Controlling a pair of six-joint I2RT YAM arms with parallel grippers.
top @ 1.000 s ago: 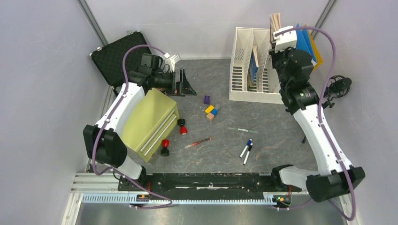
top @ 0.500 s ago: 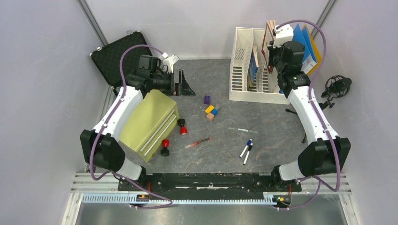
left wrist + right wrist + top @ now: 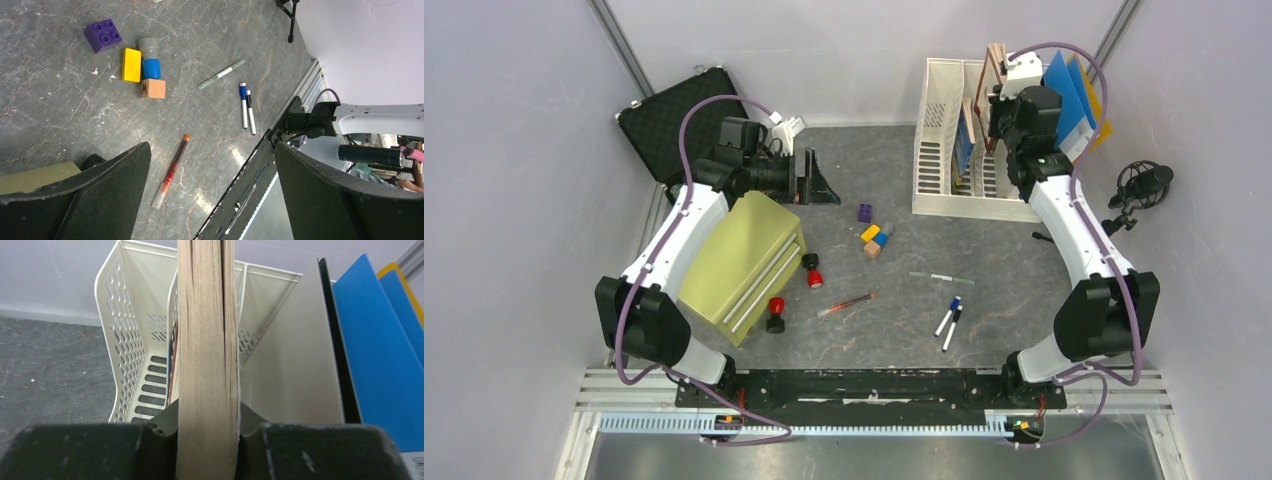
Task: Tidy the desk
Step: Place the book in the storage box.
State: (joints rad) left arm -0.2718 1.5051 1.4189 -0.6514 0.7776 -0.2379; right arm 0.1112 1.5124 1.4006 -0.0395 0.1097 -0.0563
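**Left hand**: the jaws are spread wide apart with nothing between them. The hand sits at the upper left of the top view, just beyond the yellow-green drawer cabinet. Its pose matches the frame half a second earlier.

**Centre:** the tabletop fills the middle of the top view. It carries the loose items: two red-and-black cylindrical pieces, a block cluster, a red pen, a green pen and two markers. None has shifted in the last second.

**Right hand**: it is clamped on a thick book, which it holds upright.
- Over the last second the right arm folds inward, and its elbow leaves the lower right corner for the centre right.
- The book travels left until it stands over the white file rack at the upper right.
- Judgement: the book appears lined up for insertion, so one item is close to filed. The small items remain unsorted.

**View differences:**
- The left wrist view resolves the block cluster into a purple brick, a yellow block, a blue-and-grey cylinder and a wooden cube.
- The right wrist view shows the page edge squeezed between the fingers, with blue folders at the right. It does not show which compartment lies beneath the book.
- Only the top view places the book over the right half of the rack.
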